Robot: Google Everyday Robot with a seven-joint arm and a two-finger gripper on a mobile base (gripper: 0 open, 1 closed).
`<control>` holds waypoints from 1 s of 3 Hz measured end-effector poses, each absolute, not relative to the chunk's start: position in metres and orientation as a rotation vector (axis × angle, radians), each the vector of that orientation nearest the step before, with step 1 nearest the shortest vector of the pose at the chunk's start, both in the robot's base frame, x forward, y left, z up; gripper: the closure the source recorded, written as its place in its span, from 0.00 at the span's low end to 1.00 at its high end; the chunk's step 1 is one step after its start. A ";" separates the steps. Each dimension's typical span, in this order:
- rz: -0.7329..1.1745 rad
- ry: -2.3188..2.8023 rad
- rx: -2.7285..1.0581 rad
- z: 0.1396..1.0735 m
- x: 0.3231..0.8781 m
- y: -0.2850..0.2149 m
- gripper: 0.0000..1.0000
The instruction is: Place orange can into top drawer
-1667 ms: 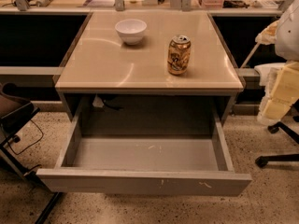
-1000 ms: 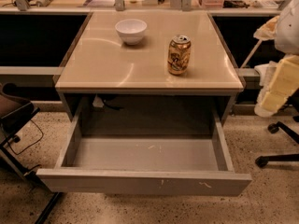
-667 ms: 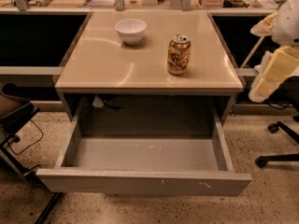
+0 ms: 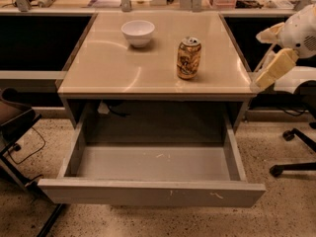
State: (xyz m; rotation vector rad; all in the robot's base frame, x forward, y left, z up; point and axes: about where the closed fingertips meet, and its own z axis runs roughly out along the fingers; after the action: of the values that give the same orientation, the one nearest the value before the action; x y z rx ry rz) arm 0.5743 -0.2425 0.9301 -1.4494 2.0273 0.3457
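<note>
Movement on the right edge of the camera view: the cream-coloured tool [image 4: 271, 71] on its white arm has sunk a little and slid left, to just off the right rim of the tan, flat-topped bench [image 4: 118, 70], still above the level of the top. That reads as the opening of the reach, and nothing else has budged. The small cylindrical orange can [image 4: 189, 58] with the silver pull-tab top stands upright on the right half of the bench, exactly where it stood a moment ago. It is untouched and well apart from the tool. The round white bowl [image 4: 138, 32] sits behind it and to the left, clear of the likely path.

Below, the wide, shallow grey top drawer [image 4: 148, 193] hangs pulled fully out, its grey floor bare apart from a few pale scuffs. So the destination looks ready and only the pick is outstanding.

Now the tool itself: it hovers in open air and touches neither bench nor can. It carries nothing. It is set wide. My call is that it needs to travel further left to get at the can.
</note>
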 end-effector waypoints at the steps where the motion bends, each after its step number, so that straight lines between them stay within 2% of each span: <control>1: 0.391 2.015 -1.431 0.921 0.583 -0.240 0.00; 2: 0.385 2.016 -1.434 0.922 0.582 -0.240 0.00; 3: 0.486 1.906 -1.425 0.930 0.596 -0.228 0.00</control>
State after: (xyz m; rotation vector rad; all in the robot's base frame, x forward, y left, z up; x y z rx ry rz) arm 0.5955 -0.2278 0.9300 -1.4246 1.9060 0.4857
